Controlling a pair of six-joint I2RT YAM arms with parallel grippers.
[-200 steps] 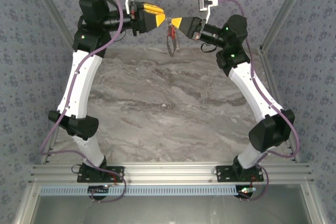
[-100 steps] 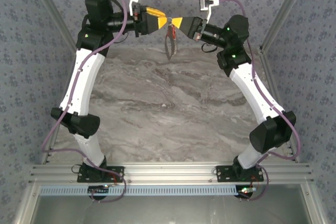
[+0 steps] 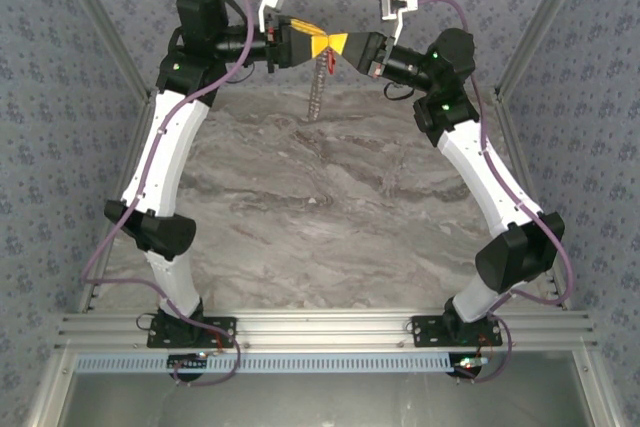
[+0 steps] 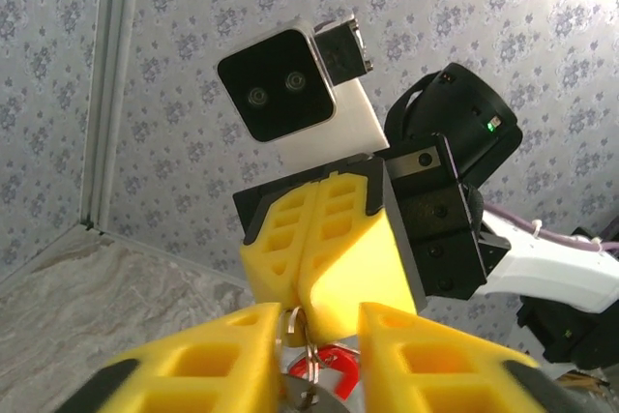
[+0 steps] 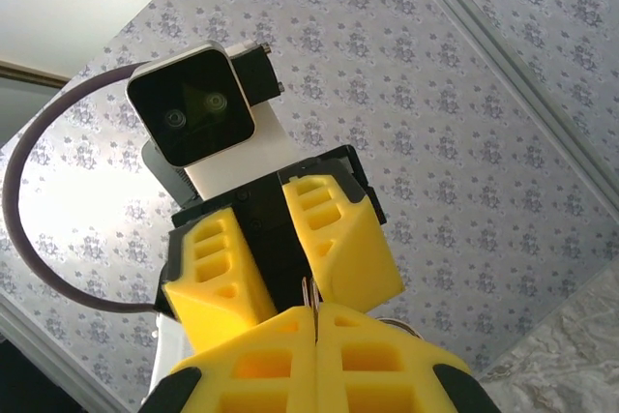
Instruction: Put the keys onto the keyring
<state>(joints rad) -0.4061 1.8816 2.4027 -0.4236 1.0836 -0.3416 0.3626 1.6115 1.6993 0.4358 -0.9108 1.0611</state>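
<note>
left gripper (image 3: 310,39): moved in from the left over the last second, now tip to tip with the right one, high above the far edge of the table (image 3: 330,207); jaws narrow, the red head sitting in the gap (contact with the pads impossible to tell)
right gripper (image 3: 338,45): same spot as a second ago; fingers pressed flat together on a thin sliver at the top of the keyring
keyring (image 3: 317,92): hangs from the meeting point, clear of the table; seen as an open oval a second ago, now a narrow strip slanting down to the left
key (image 4: 324,367): red head at the top of the loop, between the left fingers (image 4: 184,369), just below the right tips
change: gap between the two tools closed, loop turned edge-on
meaning: likely the threading step itself, with the loop held steady on the right and the key taken or steered by the left; no telling yet whether already on the ring; fine alignment needed, a slip of so small a key the main risk
</note>
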